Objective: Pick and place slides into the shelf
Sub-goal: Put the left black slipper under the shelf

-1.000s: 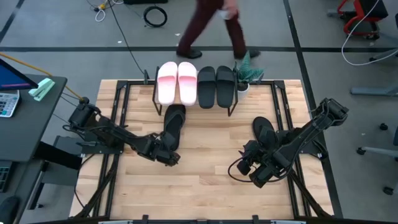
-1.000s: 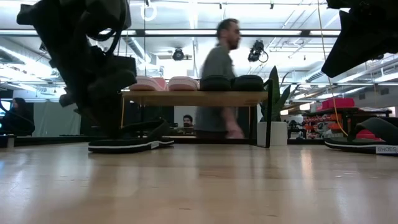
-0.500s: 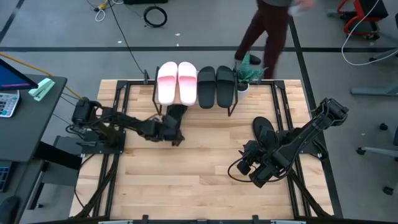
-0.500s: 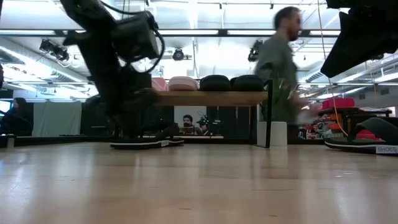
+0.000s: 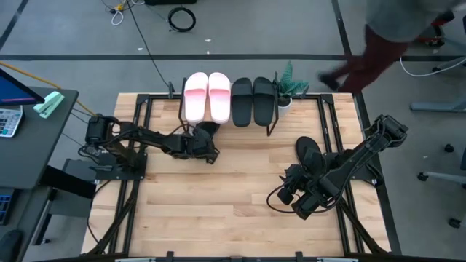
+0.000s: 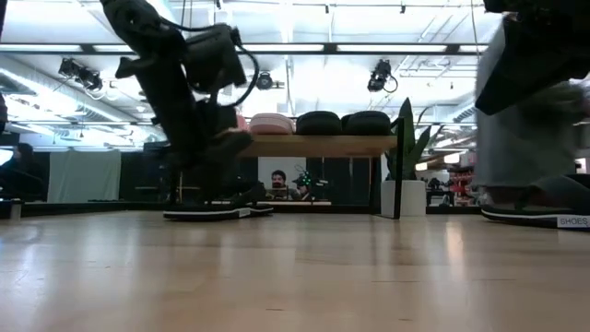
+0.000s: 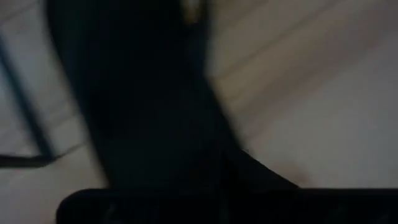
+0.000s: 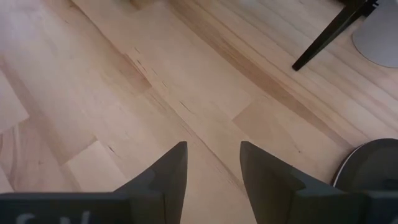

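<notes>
**Left arm working a black slide under the shelf**

Left gripper sits low at the shelf's front edge, right over a black slide whose far end is tucked beneath the plank. Can't tell whether the fingers are closed on it or just touching; the wrist cam shows mostly a dark mass w/ no clear fingers. In the low view that slide lies flat on the table, sole down, under the shelf's left half.

Key relation: slide runs from the gripper straight toward the shelf, long axis roughly front-to-back, same as the four slides on top. My read: it only needs sliding further along that axis.

On top: two pink slides and two black slides, side by side.

Right gripper hangs over bare wood, fingers apart, holding nothing. Another black slide lies just beside that arm, long axis angled toward the shelf; right arm is far nearer to it, prob. its pick.

A potted plant stands at the shelf's right end; a person walks past beyond the table.
</notes>
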`<state>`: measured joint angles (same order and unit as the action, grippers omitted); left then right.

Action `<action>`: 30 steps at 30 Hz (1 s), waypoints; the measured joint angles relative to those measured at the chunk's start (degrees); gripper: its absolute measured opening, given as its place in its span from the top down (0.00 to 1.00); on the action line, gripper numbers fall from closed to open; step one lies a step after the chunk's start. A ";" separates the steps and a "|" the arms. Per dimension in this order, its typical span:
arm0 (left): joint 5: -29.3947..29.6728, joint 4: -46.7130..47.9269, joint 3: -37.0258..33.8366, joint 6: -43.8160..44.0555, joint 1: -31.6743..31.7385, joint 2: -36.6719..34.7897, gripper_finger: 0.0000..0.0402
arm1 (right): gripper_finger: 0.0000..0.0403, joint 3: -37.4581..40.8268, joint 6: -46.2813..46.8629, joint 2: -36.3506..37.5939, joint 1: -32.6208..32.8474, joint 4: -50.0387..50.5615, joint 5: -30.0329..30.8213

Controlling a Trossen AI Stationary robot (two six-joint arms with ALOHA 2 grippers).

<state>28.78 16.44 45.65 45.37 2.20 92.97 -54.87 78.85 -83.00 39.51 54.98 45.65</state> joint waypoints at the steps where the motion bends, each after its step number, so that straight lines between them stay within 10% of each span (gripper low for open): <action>1: -0.46 -1.39 0.00 -0.36 -0.51 0.00 0.99 | 0.62 0.00 0.00 0.00 0.00 0.00 0.01; 30: -4.65 -13.33 -0.02 -8.61 4.12 2.06 0.99 | 0.62 0.00 -1.04 0.00 -0.01 0.01 -0.01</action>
<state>24.13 3.11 45.63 36.76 6.32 95.02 -54.87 77.81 -83.00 39.49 54.99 45.64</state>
